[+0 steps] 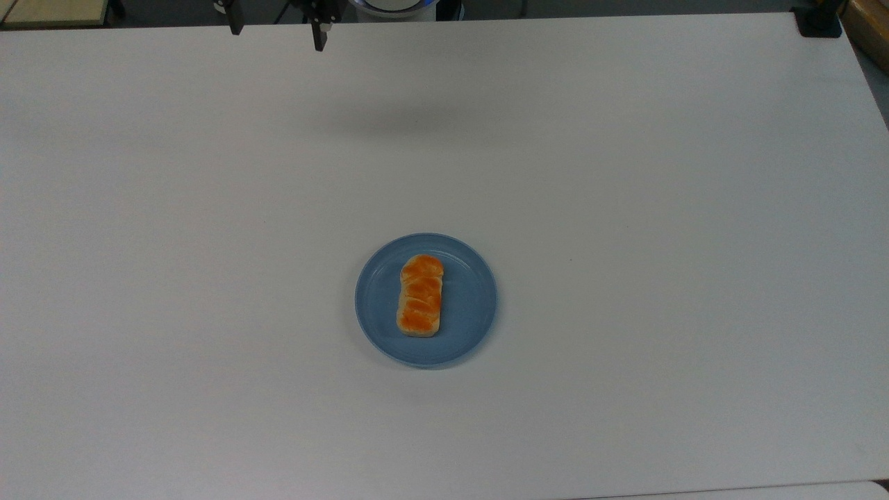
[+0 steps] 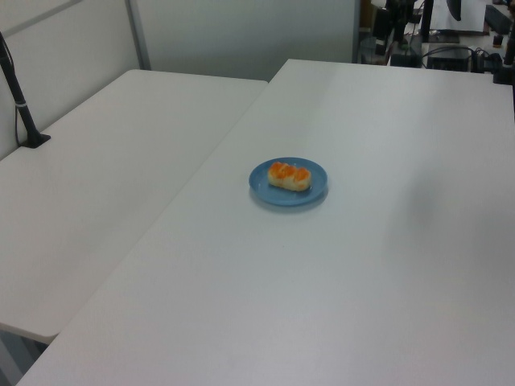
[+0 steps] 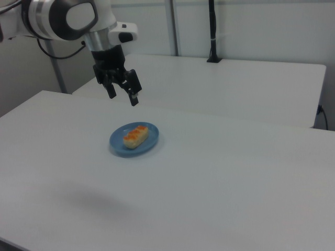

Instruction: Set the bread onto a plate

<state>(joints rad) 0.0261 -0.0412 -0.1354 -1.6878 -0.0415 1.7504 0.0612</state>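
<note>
Right view: gripper (image 3: pixel 123 95) hangs in the upper left of the frame, fingers (image 3: pixel 134 99) spread wide, holding nothing and touching nothing, raised clear of the table (image 3: pixel 220 172). The bread (image 3: pixel 135 136) lies flat on the plate (image 3: pixel 117 145), left of centre. Top view: the bread (image 1: pixel 420 296) sits slightly left of the plate's (image 1: pixel 469 302) middle, orange top up, near frame centre. No writing or labels legible.

Tool (image 3: pixel 122 97) aloft, fingers spread
</note>
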